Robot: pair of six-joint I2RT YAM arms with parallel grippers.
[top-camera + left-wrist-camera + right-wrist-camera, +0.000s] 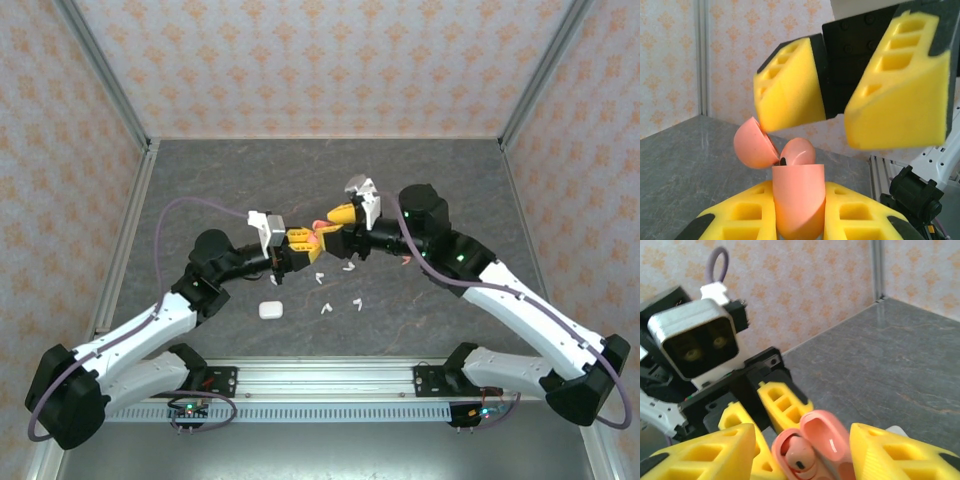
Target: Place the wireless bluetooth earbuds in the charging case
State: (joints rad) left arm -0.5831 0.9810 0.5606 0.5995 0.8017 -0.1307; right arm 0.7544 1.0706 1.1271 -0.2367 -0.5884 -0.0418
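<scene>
- The left end effector point(303, 246) was clamped tight on the coral-pink charging case point(318, 235) and held it in the air above the middle of the table point(440, 180).
- In the left wrist view, the left end effector point(799, 202) squeezed the smooth, rounded body of the charging case point(797, 200) between its two yellow fingers point(740, 215).
- The lid point(755, 145) stood swung open to one side, hinged at the top of the body, glossy and cup-shaped.
- One coral earbud point(797, 152) sat in the open mouth of the case, its rounded head rising above the rim and a small dark spot showing at its base.
- In the right wrist view the same coral earbud point(797, 457) lay in its well, with the hollow lid point(829, 440) beside it.
- The right end effector point(832, 115) hung just above the case with its jaws well apart and the open case showing between them. The tip of one finger point(790, 85) was at the edge of the lid; I could not tell whether it touched.
- In the top view the right end effector point(340, 216) faced the left one, their tips almost meeting over the case.
- Several white earbuds point(325, 309) lay scattered on the dark table below the end effectors, tiny, stemmed and L-shaped. One point(356, 303) lay near the first, and others point(348, 266) lay closer to the arms.
- A closed white case point(270, 309) rested on the table near the left arm, apart from the earbuds.
</scene>
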